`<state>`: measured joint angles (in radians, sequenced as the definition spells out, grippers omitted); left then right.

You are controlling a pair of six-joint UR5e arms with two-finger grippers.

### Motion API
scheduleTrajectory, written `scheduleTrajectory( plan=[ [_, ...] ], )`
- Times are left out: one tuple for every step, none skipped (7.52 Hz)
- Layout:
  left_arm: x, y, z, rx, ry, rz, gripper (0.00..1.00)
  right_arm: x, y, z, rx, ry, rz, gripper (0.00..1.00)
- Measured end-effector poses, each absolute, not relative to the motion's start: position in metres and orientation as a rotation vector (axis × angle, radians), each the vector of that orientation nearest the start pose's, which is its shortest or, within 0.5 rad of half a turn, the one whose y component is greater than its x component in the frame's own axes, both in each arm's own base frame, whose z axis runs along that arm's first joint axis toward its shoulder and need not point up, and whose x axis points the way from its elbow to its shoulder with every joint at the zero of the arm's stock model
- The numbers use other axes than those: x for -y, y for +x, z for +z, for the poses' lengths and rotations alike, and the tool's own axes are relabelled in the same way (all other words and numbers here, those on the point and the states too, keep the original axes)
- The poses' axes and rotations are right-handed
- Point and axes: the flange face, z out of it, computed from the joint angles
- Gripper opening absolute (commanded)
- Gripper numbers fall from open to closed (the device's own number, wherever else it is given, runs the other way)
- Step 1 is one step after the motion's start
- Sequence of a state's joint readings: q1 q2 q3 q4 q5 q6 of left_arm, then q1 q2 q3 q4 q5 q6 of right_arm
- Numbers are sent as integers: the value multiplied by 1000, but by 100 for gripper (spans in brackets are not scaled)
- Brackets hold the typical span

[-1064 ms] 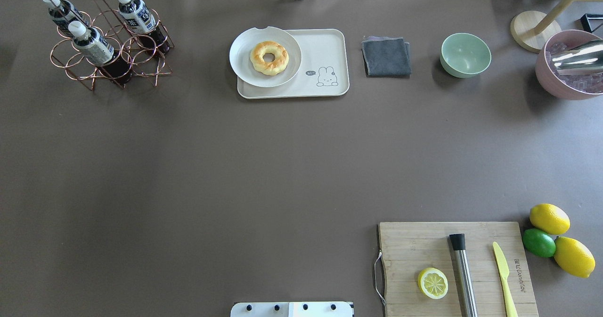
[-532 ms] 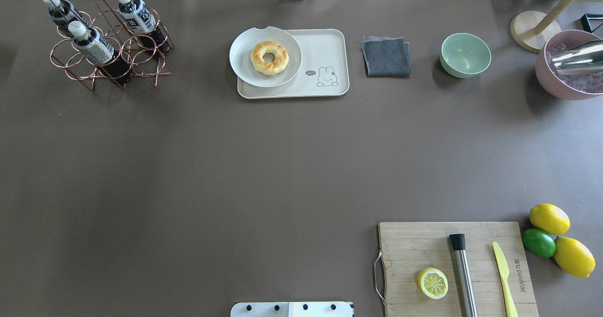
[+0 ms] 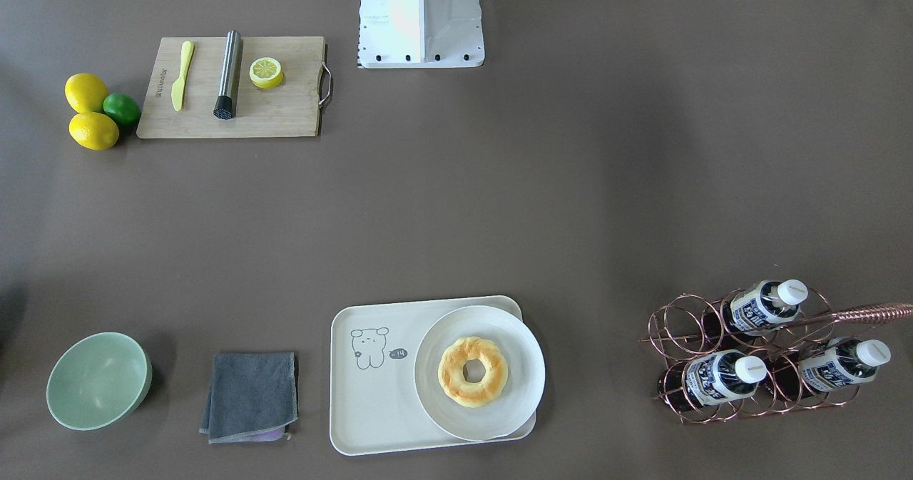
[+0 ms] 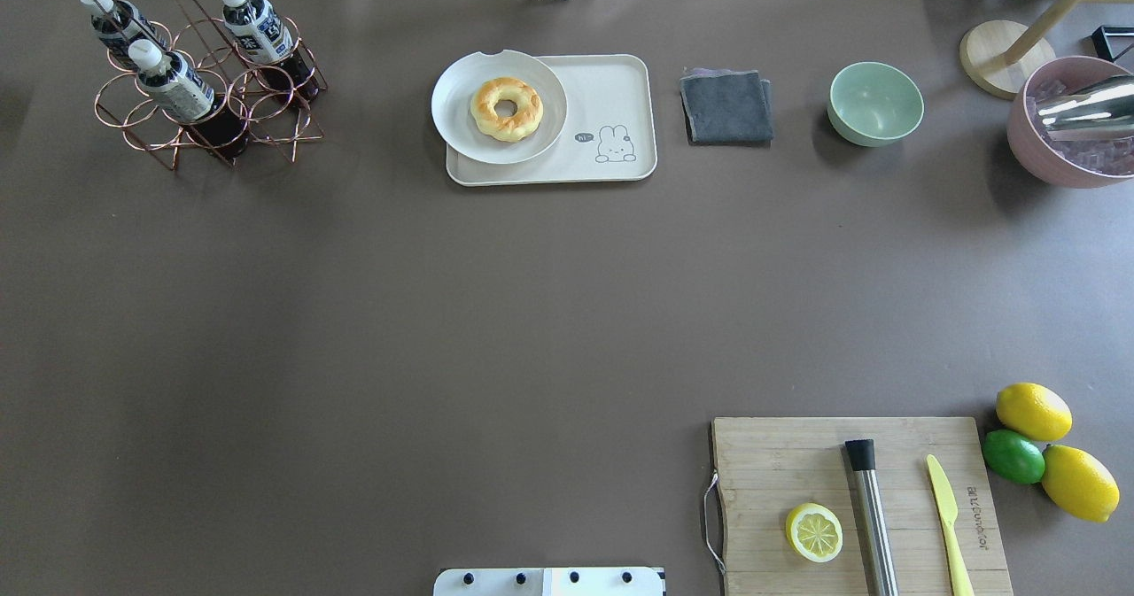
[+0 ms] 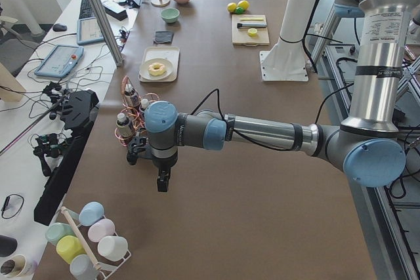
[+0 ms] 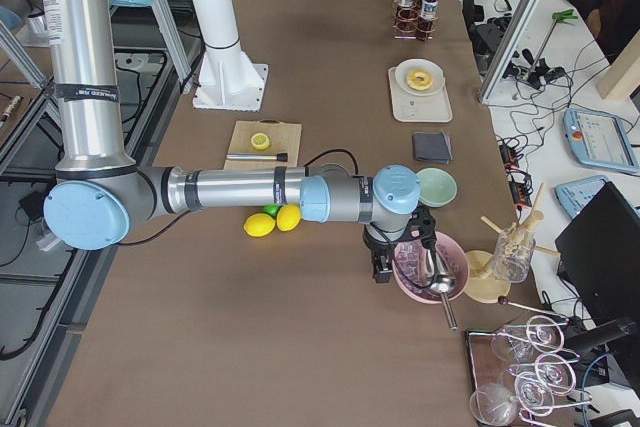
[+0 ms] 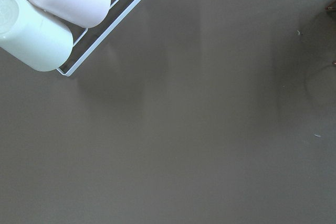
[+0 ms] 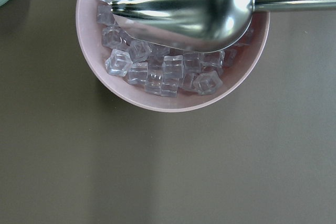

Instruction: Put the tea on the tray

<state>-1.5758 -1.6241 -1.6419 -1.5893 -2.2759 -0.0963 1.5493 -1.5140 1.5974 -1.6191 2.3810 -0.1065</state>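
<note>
From across the table, three tea bottles point(image 3: 713, 379) stand in the rings of a copper wire rack point(image 3: 670, 337). They are clear plastic with white caps and blue-and-white labels, well apart from the tray point(image 3: 371, 412). That tray is smooth, cream and round-cornered. A round white plate point(image 3: 524, 394) overhangs its edge and holds a glossy ring doughnut point(image 3: 472, 371). Beside the tray lie a folded grey cloth point(image 3: 250, 394) and a pale green bowl point(image 3: 96, 380). Far off, a wooden cutting board point(image 3: 285, 113) carries a lemon half point(image 3: 266, 72), a steel muddler point(image 3: 228, 73) and a yellow plastic knife point(image 3: 182, 75).

From overhead, a stretch of matte brown table point(image 4: 381, 135) lies between rack and tray.

From the left end, the left gripper point(image 5: 162, 185) points down near the rack; I cannot tell whether its fingers are apart.

From the right end, the right gripper point(image 6: 380, 269) hangs just beside a pink bowl point(image 6: 405, 282); I cannot tell how its fingers stand either.

The left wrist camera looks down on pastel cups point(image 7: 37, 32) lying in a white wire holder point(image 7: 105, 31).

The right wrist camera shows the pink bowl holding clear ice cubes point(image 8: 157, 72), with a polished steel scoop point(image 8: 184, 9) resting on them.
</note>
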Motion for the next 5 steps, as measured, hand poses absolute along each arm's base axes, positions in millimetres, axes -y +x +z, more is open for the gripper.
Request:
scheduleTrajectory(
  plan=[
    [521, -71, 598, -710, 106, -46, 98, 518, 50, 619, 811, 69, -135, 100],
    [521, -71, 598, -710, 106, -46, 98, 519, 50, 618, 810, 71, -136, 100],
    [521, -71, 598, -709, 107, -46, 98, 519, 50, 617, 809, 72, -136, 100],
    [520, -71, 598, -709, 107, -46, 98, 520, 50, 617, 808, 72, -136, 100],
    [517, -72, 601, -709, 102, -48, 98, 520, 50, 616, 808, 72, -134, 100]
  ],
)
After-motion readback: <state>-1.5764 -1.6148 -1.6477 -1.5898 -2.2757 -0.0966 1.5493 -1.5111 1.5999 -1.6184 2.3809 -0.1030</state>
